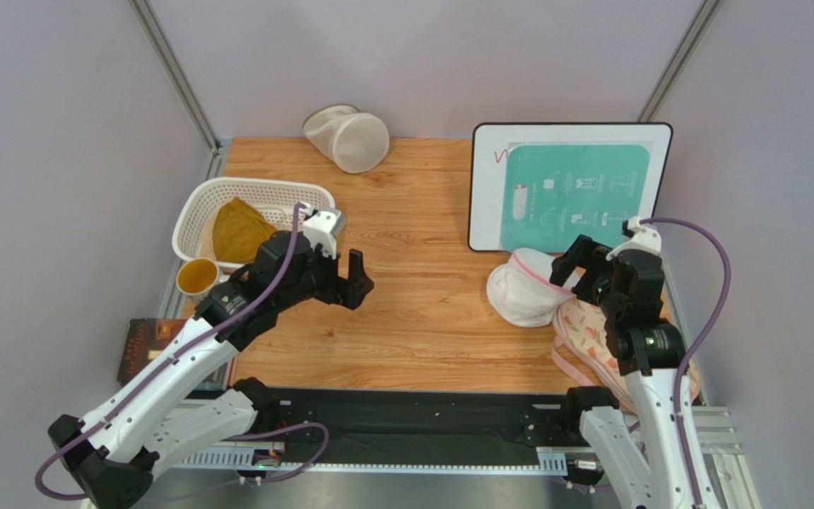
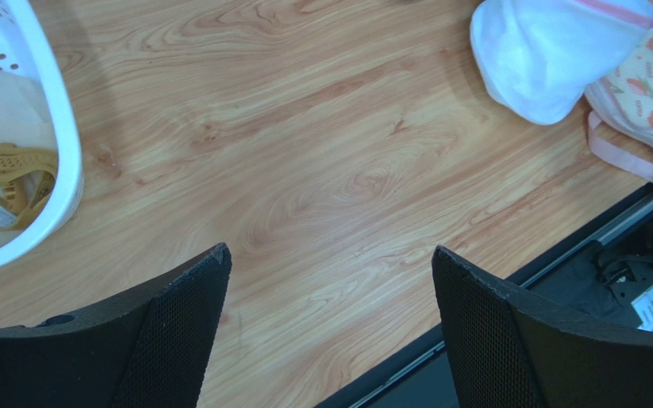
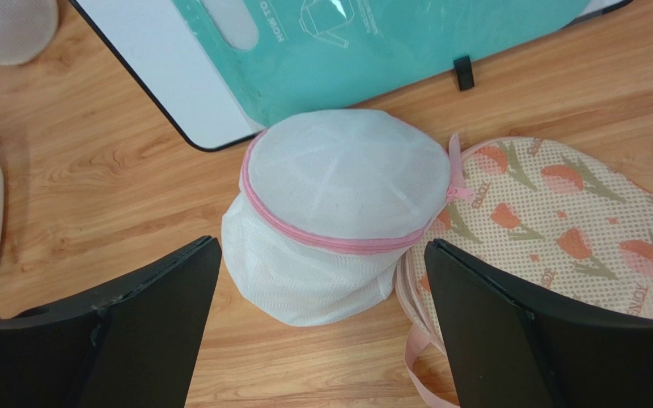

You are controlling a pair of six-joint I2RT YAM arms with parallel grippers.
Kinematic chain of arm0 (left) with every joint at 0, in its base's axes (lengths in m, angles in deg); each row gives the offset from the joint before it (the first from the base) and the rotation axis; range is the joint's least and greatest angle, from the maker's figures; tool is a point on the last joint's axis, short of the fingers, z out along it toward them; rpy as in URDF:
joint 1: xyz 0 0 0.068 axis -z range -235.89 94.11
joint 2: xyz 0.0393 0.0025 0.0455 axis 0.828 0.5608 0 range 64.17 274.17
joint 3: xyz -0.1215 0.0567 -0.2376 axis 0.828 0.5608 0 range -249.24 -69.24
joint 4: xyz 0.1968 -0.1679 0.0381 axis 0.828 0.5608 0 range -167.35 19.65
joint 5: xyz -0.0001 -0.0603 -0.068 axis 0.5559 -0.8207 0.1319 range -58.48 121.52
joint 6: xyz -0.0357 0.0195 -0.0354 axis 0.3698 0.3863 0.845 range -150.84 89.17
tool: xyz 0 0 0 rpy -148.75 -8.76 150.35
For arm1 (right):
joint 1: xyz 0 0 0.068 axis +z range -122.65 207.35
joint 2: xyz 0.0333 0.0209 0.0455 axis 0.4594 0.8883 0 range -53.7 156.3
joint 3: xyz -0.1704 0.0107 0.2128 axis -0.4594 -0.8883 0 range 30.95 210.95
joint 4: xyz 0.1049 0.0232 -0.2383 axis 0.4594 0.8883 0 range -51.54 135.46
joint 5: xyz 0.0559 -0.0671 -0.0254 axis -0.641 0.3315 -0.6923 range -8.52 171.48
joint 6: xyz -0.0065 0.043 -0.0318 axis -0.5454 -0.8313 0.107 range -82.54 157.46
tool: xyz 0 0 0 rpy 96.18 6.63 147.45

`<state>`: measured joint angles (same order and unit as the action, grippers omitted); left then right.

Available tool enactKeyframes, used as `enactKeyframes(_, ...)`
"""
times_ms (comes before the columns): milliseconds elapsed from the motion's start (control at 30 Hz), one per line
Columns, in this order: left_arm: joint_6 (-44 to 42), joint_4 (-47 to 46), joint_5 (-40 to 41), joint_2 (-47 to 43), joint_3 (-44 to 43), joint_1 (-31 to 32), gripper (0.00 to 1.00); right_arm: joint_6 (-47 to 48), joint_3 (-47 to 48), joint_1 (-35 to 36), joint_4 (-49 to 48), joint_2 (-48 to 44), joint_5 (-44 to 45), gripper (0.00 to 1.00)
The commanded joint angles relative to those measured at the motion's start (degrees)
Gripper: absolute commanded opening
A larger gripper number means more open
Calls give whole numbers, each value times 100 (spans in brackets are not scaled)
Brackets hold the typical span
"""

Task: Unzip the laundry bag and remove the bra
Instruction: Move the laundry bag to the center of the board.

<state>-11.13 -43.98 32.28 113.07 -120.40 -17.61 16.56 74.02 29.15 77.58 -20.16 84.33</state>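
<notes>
Wood-grain tabletop (image 1: pixel 422 308) fills the overhead view. The round white mesh laundry bag with pink zipper trim (image 1: pixel 517 292) sits at the right side, just in front of a white board carrying a teal sheet (image 1: pixel 571 186). It rests against a pink patterned cloth (image 1: pixel 586 334) on its near side. The right gripper (image 1: pixel 583 265) hangs over the bag's right edge, while the left gripper (image 1: pixel 350 278) hovers over bare wood well apart from it. A white perforated plastic basket (image 1: pixel 194 212) at the left holds a mustard-yellow garment (image 1: pixel 239 229), and a cream cylindrical mesh bag (image 1: pixel 350 138) lies at the far edge.

From the left wrist, the left gripper (image 2: pixel 328 255) has its jaws spread wide with only tabletop between them. The laundry bag (image 2: pixel 543 59) shows in the upper right corner and the basket (image 2: pixel 57 127) at the left.

From the right wrist, the right gripper (image 3: pixel 321 246) also stands wide, holding nothing. The laundry bag (image 3: pixel 338 187) lies below and between its fingers, untouched. The pink zipper (image 3: pixel 338 242) runs closed around the lid, its pull at the right. What the mesh holds cannot be made out.
</notes>
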Motion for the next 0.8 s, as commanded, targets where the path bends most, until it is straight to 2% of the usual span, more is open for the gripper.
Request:
enactKeyframes(0,166,-113,-418,119,-421,30,95,130,174,31,-413,888,-380,98)
enactKeyframes(100,-220,510,-418,303,-781,13,99,253,333,188,-519,1425,-347,97)
enactKeyframes(233,-607,934,-1092,383,-1002,-285,100,421,571,592,-571,1971,-92,97)
enactKeyframes(433,-705,804,-1402,199,-633,-822,100,596,694,1295,-677,2718,601,97)
enactKeyframes(767,-722,355,-1613,-65,62,-1103,100,886,782,1542,-993,3702,1191,93)
